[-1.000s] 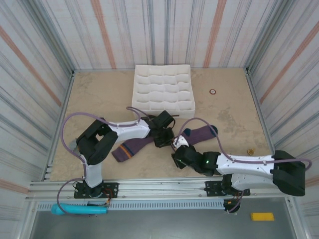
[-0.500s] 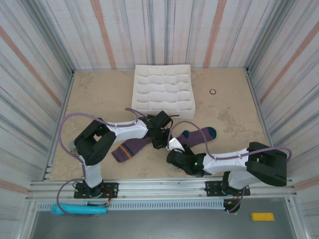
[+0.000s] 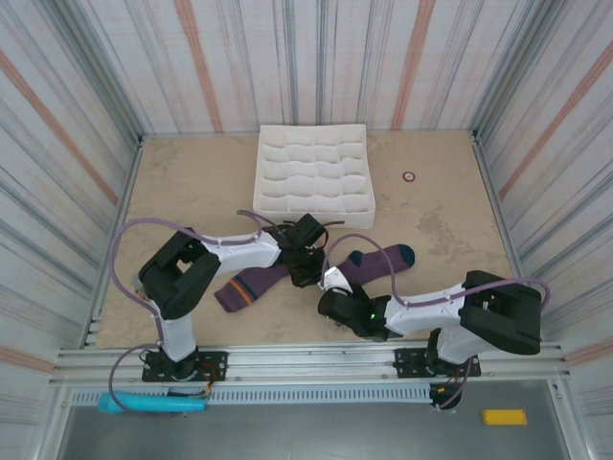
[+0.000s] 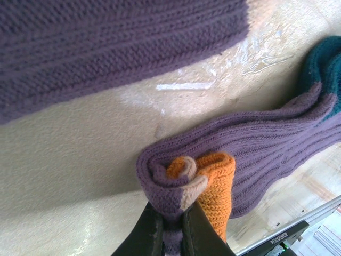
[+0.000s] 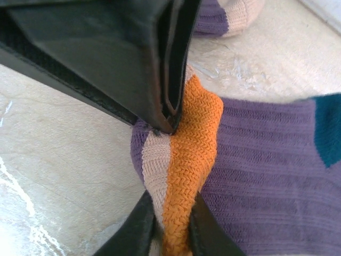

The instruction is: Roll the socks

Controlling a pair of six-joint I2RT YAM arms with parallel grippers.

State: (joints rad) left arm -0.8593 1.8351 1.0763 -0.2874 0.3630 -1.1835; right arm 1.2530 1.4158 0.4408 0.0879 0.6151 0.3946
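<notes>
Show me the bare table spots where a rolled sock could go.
Bare: between the tray and the left wall; right of the tray, around the ring. Crowded: front centre, where the left gripper and right gripper pinch a sock.

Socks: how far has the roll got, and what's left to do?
Done: the teal-heeled sock has its orange cuff curled over into a first turn. In hand: the left pincer and right pincer both pinch that cuff end. Left: most of its leg and foot lies flat, unrolled, and the striped sock lies apart, not in the roll.
</notes>
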